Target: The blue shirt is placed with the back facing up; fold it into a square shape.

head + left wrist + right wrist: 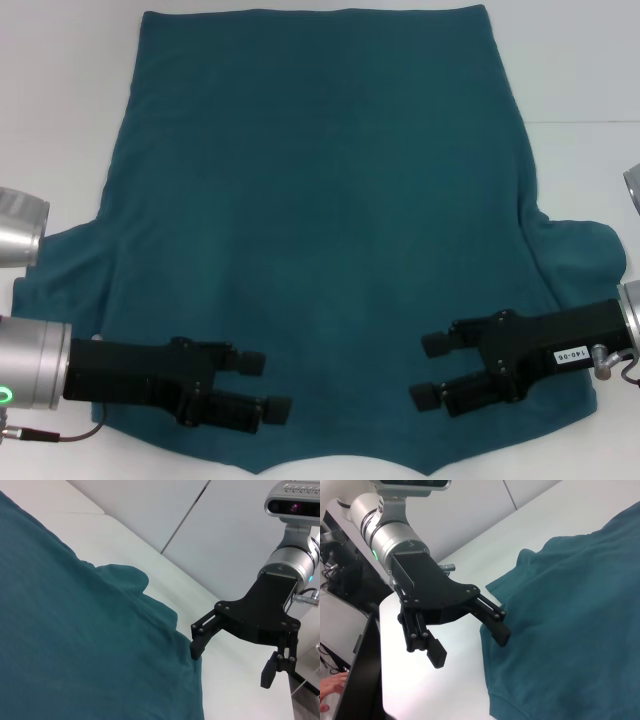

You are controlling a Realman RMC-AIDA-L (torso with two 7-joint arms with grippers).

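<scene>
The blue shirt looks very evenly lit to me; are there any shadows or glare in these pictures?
Head view: the blue shirt is evenly lit, with soft shadows only in its wrinkles; left gripper and right gripper cast almost none. Wrist views: the white table looks bright but without harsh glare.

blue shirt [320, 220]: 1 | left gripper [264, 384]: 1 | right gripper [428, 370]: 1

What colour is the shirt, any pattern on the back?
The blue shirt is plain dark teal-blue, no pattern visible. Head view shows it best.
</scene>
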